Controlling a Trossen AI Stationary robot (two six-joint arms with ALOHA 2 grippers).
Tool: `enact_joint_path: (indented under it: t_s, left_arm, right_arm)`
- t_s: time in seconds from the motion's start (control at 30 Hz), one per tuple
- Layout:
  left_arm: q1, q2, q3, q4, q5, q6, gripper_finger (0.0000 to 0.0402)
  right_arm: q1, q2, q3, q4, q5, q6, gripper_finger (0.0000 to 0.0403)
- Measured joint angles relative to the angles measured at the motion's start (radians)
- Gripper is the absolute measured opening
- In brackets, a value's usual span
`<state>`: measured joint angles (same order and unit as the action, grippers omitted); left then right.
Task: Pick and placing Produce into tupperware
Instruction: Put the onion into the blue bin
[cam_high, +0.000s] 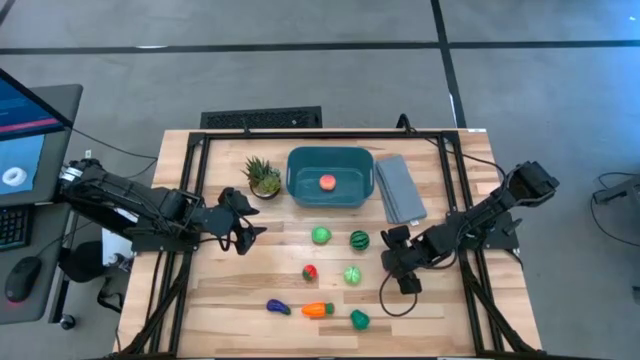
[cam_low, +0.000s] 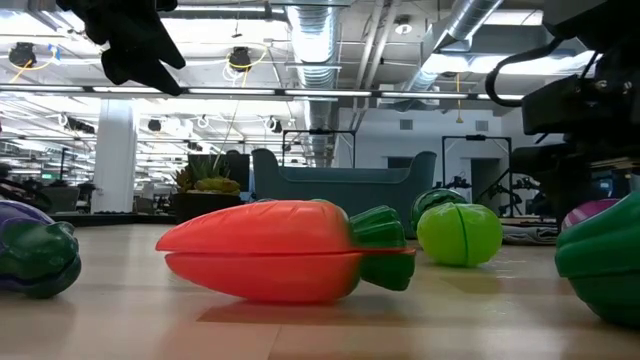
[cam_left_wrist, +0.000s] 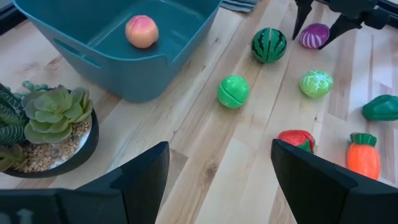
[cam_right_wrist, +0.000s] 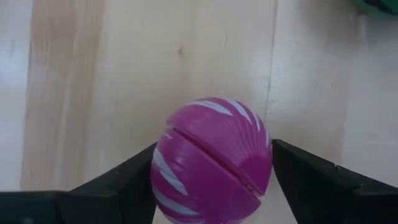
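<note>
Teal plastic marks the tub (cam_high: 330, 177), which sits in the upper middle of the high view on the pale wooden table (cam_high: 220, 300). A pink peach (cam_high: 327, 182) lies inside it. A small potted plant (cam_high: 264, 177) stands just beside the tub's left end, and a flat grey slab (cam_high: 400, 188) lies just beside its right end.

The rest of the toy produce is spread over the table below the tub in the high view. A green ball (cam_high: 321, 236) and a striped watermelon (cam_high: 359, 240) lie side by side near the middle. Lower down come a red strawberry (cam_high: 310, 272) and a light green cabbage ball (cam_high: 352, 275). Along the bottom lie a purple eggplant (cam_high: 277, 307), an orange carrot (cam_high: 317, 310) and a dark green piece (cam_high: 359, 319).

The right gripper (cam_high: 398, 262) is at the right of centre in the high view, down over the table. In its wrist view a magenta ball with white stripes (cam_right_wrist: 211, 160) sits between its two fingers (cam_right_wrist: 118, 180). The fingers stand at either side of the ball, but whether they press on it cannot be told.

The left gripper (cam_high: 243, 224) hangs at the left of centre in the high view, above the table and below the plant. Its fingers (cam_left_wrist: 143, 177) are spread apart with nothing between them.
</note>
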<state>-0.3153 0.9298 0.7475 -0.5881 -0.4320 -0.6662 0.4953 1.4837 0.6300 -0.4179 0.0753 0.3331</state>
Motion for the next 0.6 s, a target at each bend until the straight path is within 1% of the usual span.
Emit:
enact_joint_path:
  t_s: [0.37,0.6]
  left_arm:
    - [0.0,0.0,0.0,-0.001,-0.001,0.001,0.0271]
    - [0.0,0.0,0.0,0.0,-0.001,0.001,0.0271]
  right_arm:
    - [0.0,0.0,0.0,0.004,0.008,0.067,0.0283]
    - [0.0,-0.001,-0.001,0.007,0.01,0.102,0.028]
